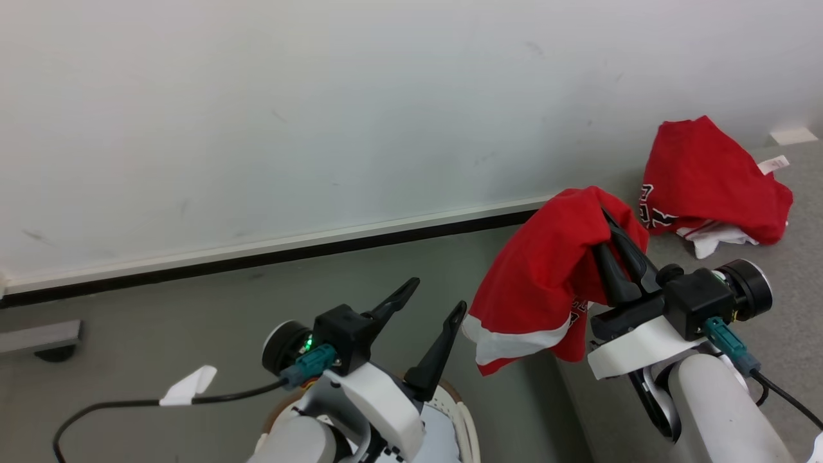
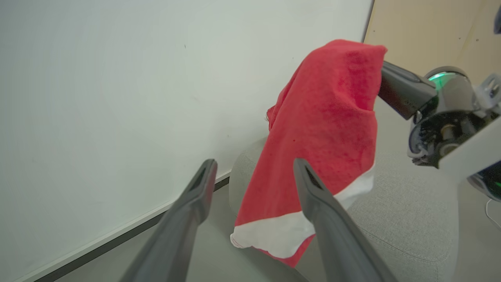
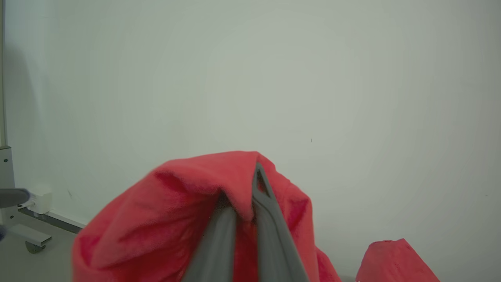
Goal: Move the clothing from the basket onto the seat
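My right gripper [image 1: 605, 215] is pinching one red garment [image 1: 546, 276], and it hangs at the seat's [image 1: 791, 270] left edge. The other red garment [image 1: 707, 180] lies heaped on the seat, far right. My left gripper [image 1: 438, 293] is spread, empty, near left by the basket [image 1: 458, 406].

Black-and-white lettering [image 1: 651, 207] on red garment [image 1: 714, 170], partly folded under, not readable

It looks like a plain test room or lab: a big bare white wall [image 1: 321, 96] at twelve o'clock, a smooth grey floor [image 1: 193, 334] below, and a wheeled metal stand [image 1: 38, 335] at nine o'clock.
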`<state>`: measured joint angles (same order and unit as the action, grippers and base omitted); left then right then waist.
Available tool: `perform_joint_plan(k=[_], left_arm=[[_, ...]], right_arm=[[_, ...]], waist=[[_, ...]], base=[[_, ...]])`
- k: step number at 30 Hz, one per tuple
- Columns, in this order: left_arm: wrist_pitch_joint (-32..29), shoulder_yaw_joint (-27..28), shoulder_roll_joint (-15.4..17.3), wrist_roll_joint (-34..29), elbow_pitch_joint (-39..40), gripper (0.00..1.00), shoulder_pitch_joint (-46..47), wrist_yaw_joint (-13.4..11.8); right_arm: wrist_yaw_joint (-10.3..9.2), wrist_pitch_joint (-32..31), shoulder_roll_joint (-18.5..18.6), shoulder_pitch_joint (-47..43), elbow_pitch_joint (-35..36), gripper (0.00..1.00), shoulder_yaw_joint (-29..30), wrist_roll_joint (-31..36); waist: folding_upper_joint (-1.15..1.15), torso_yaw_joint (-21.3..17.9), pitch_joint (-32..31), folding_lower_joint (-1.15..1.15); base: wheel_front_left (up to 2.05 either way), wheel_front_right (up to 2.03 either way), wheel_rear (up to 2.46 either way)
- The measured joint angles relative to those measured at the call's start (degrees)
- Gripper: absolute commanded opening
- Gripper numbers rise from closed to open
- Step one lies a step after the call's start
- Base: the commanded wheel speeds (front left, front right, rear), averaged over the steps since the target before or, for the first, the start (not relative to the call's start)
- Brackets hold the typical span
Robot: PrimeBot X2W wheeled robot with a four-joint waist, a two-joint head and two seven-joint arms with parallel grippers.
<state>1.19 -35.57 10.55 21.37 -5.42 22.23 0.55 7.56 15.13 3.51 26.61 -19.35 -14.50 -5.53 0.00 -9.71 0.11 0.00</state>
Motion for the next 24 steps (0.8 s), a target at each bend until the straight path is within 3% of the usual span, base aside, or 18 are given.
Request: perform_joint_plan(k=[11,19,24], left_arm=[[0.98,-1.07,-0.57,-0.03,-1.02,1.0,0.98,0.18],[2.47,-1.8,-1.12,-0.6,-0.89,1.0,4.13,1.29],[3.03,-2.05,-0.9,-0.81,-1.25,1.0,6.47,2.47]], right_arm=[[0.0,0.01,0.64,-0.3,2.1,0.0,2.43,0.09],[0.0,0.0,0.69,0.05,4.2,0.0,8.12,0.07],[0.0,0.01,1.68,6.25,5.24,0.0,11.83,1.33]], waist=[[0.0,-5.68,2.83,0.0],[0.0,-5.14,7.94,0.0],[0.0,-3.86,13.05,0.0]], base=[[0.0,0.0,0.0],[0.0,0.0,0.0],[0.0,0.0,0.0]])
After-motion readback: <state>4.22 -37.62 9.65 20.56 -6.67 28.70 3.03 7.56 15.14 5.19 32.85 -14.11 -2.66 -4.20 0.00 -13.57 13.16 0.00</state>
